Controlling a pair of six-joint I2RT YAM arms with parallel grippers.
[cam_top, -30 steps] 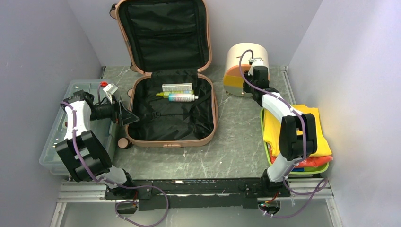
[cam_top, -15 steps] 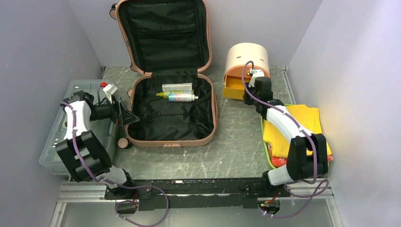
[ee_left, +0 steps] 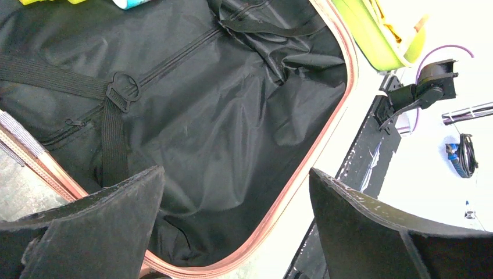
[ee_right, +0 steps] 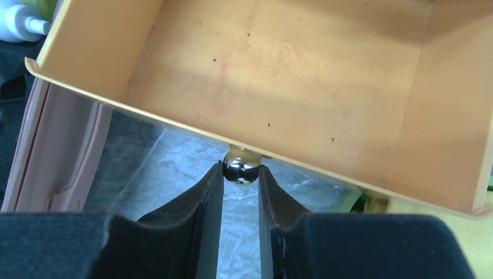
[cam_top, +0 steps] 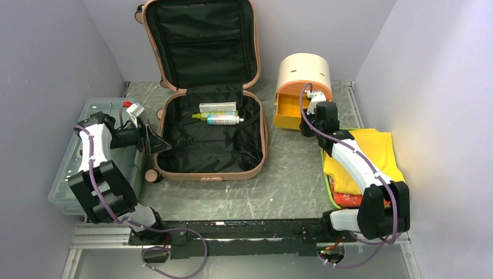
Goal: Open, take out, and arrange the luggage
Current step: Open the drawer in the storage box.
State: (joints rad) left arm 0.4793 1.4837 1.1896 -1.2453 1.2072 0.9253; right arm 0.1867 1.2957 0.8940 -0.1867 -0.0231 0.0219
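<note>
Arms (cam_top: 356,158) white, blk joints, purple cables; left tool (ee_left: 235,174), right tool (ee_right: 241,171) blk.

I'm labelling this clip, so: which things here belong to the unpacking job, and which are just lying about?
In the job: open suitcase; tubes inside it; orange drawer, its knob pinched by the right fingers.
Lying about, as far as shown: clear plastic bin; lime-green tray; folded yellow clothes in it.
</note>
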